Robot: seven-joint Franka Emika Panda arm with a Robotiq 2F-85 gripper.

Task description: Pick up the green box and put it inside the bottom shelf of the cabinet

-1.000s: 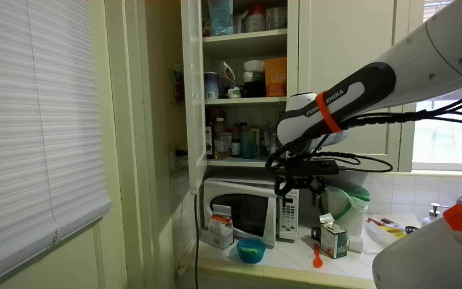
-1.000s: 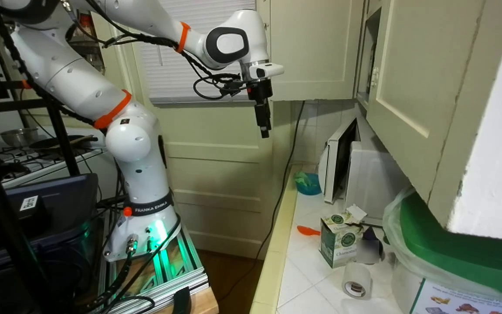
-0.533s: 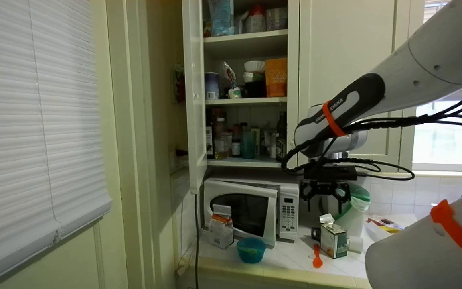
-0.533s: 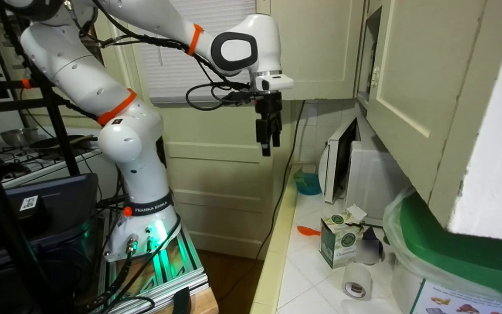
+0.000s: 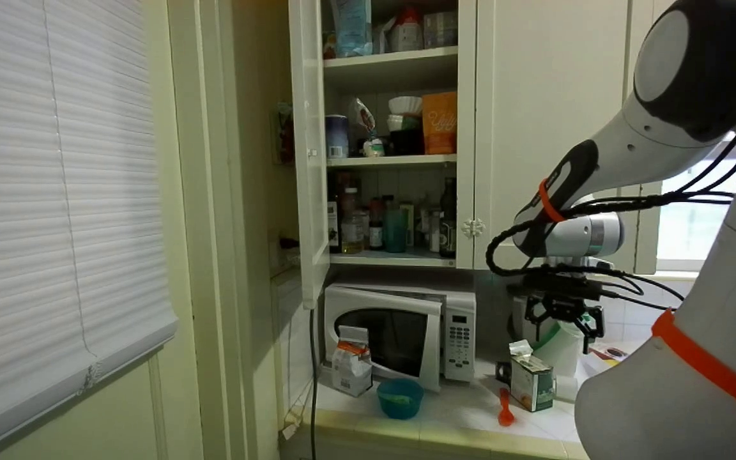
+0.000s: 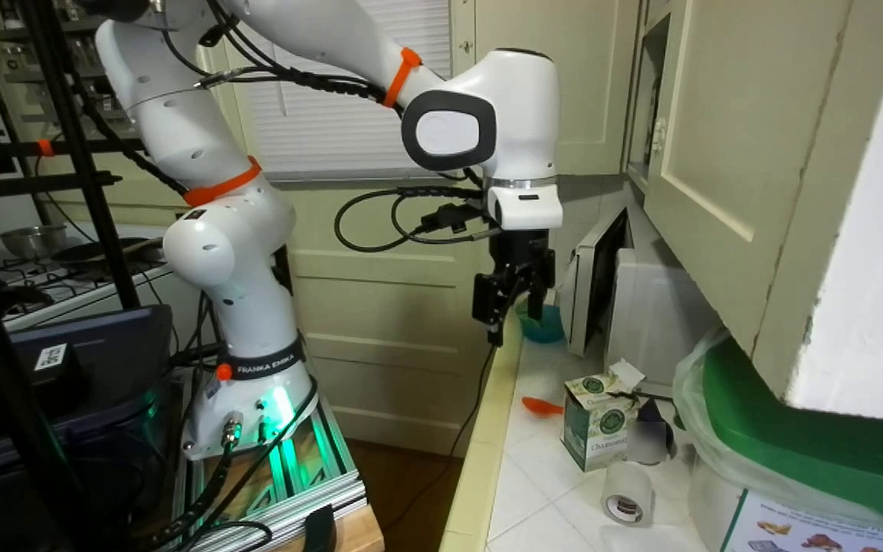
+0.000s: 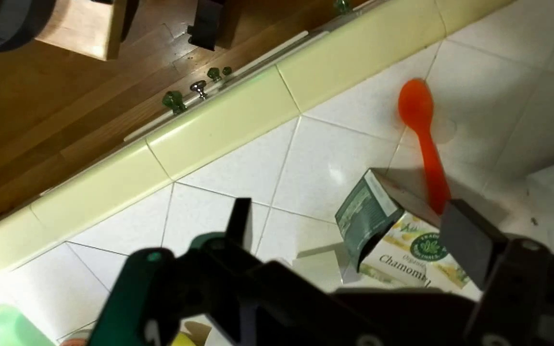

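The green box [image 5: 532, 383] is a small Chamomile tea carton standing on the white tiled counter, its top flap torn open. It also shows in an exterior view [image 6: 599, 425] and in the wrist view [image 7: 404, 250]. My gripper [image 5: 561, 342] is open and empty, above the box and apart from it. In an exterior view the gripper [image 6: 515, 326] hangs above the counter's front edge. In the wrist view the box lies between the spread fingers [image 7: 349, 209], nearer the right one, which covers part of it. The cabinet's bottom shelf [image 5: 400, 258] holds bottles and jars.
An orange spoon [image 5: 505, 409] lies beside the box. A tape roll [image 6: 628, 494] and a green-lidded bin [image 6: 779, 429] stand near it. A microwave [image 5: 457, 338] with its door ajar, a teal bowl [image 5: 400, 406] and a white bag [image 5: 352, 370] are further left. The cabinet door [image 5: 309, 191] is open.
The arm has swung away from the cabinet's open side and come down. The gripper is lower and closer to the box, with its fingers still open. The box has not moved.
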